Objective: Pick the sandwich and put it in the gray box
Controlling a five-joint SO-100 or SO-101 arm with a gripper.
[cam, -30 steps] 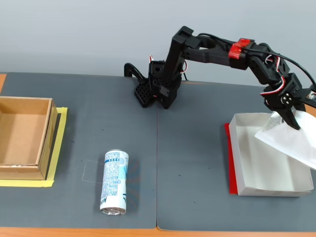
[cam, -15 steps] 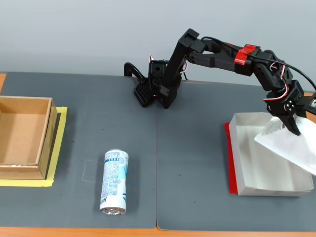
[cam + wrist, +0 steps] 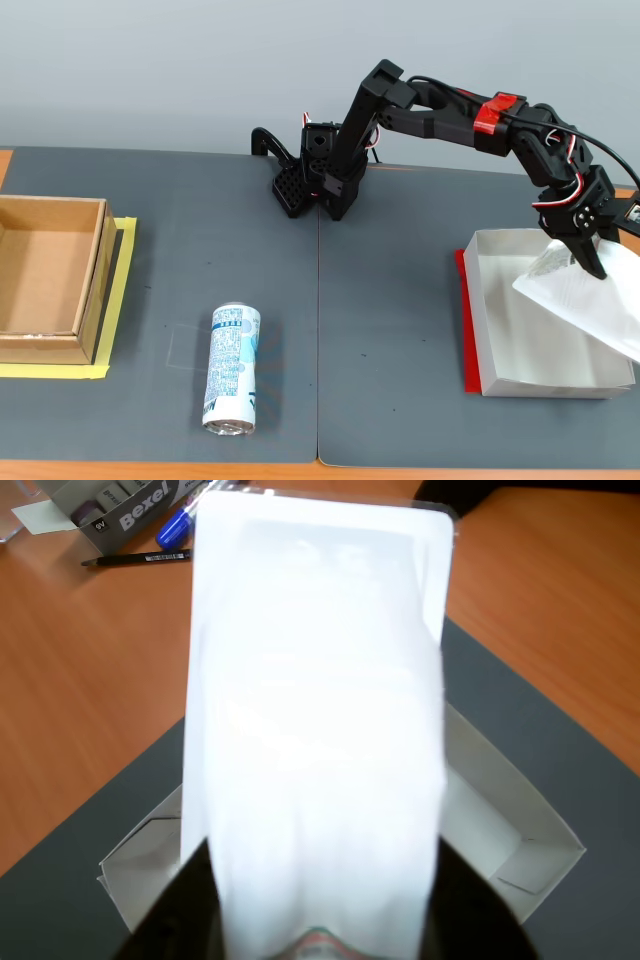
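Observation:
The sandwich is a flat white plastic package, held tilted over the right part of the gray box, a shallow pale tray with a red strip along its left side. My gripper is shut on the package's upper end. In the wrist view the sandwich fills the middle of the picture and hangs above the gray box, whose corners show on both sides. My black fingers show at the bottom beside the package.
A blue-and-white drink can lies on the dark mat at the front left. A brown cardboard box with yellow tape stands at the far left. In the wrist view a pen and a Bexel box lie on the wooden table.

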